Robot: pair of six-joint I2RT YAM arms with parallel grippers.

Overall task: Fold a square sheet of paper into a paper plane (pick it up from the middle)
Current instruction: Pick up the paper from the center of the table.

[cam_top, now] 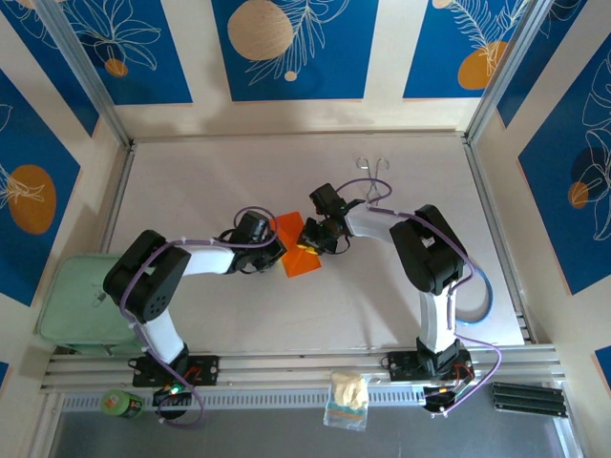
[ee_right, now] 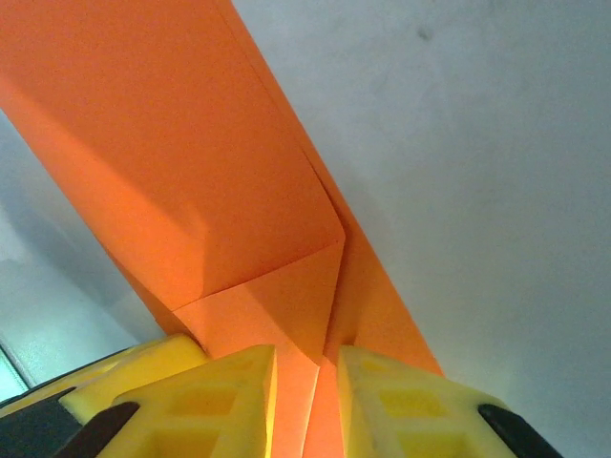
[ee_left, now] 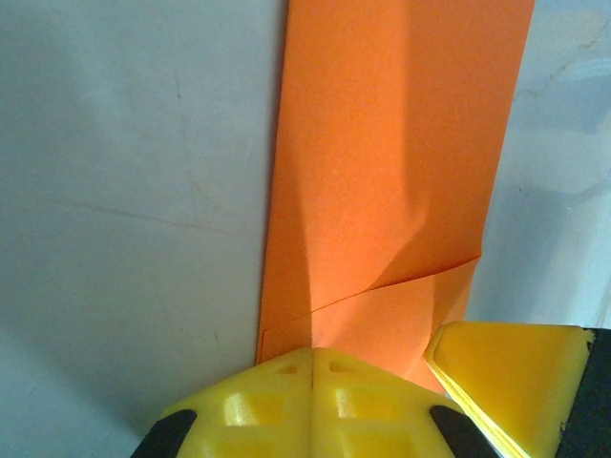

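Observation:
The orange sheet of paper lies mid-table, folded into a long strip with a creased flap at its near end. My left gripper is shut, and its joined yellow tips rest on the paper about midway along. From the other side my right gripper meets the paper's middle. Its fingers stand a narrow gap apart, with the paper's centre crease running between them. One right finger shows in the left wrist view.
Metal scissors lie at the back, right of centre. A pale green box sits off the table's left edge. A small plastic packet lies on the front rail between the arm bases.

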